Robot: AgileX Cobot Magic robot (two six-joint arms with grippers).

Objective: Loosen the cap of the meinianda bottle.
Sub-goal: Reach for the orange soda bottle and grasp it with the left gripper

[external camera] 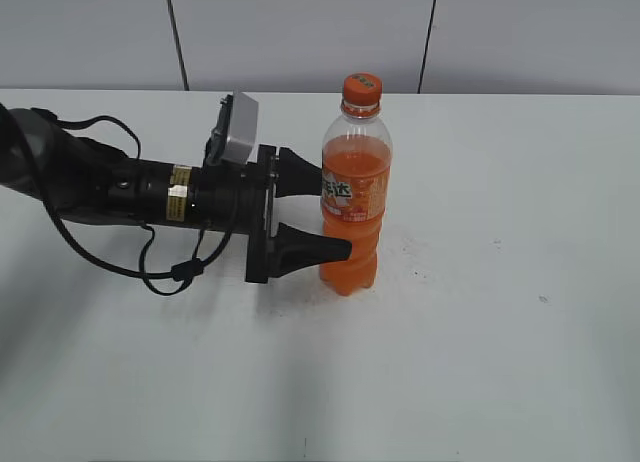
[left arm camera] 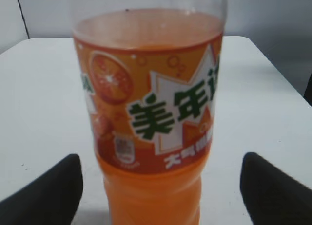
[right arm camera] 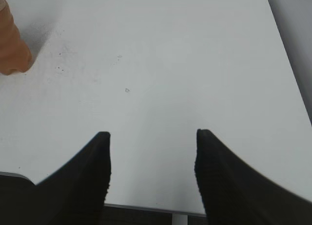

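The meinianda bottle [external camera: 355,197] stands upright on the white table, full of orange drink, with its orange cap [external camera: 363,90] on top. My left gripper [external camera: 335,212] is open, its black fingers on either side of the bottle's lower body without touching it. In the left wrist view the bottle [left arm camera: 151,127] fills the middle between the two fingertips [left arm camera: 161,186]; the cap is out of that view. My right gripper [right arm camera: 152,137] is open and empty above bare table; the bottle's base [right arm camera: 12,47] shows at the far left of its view. The right arm is not in the exterior view.
The white table [external camera: 480,312] runs to a grey panelled wall behind. The left arm's black cable [external camera: 150,267] hangs in a loop from the arm, above the table. The table's near edge [right arm camera: 146,208] lies under my right gripper.
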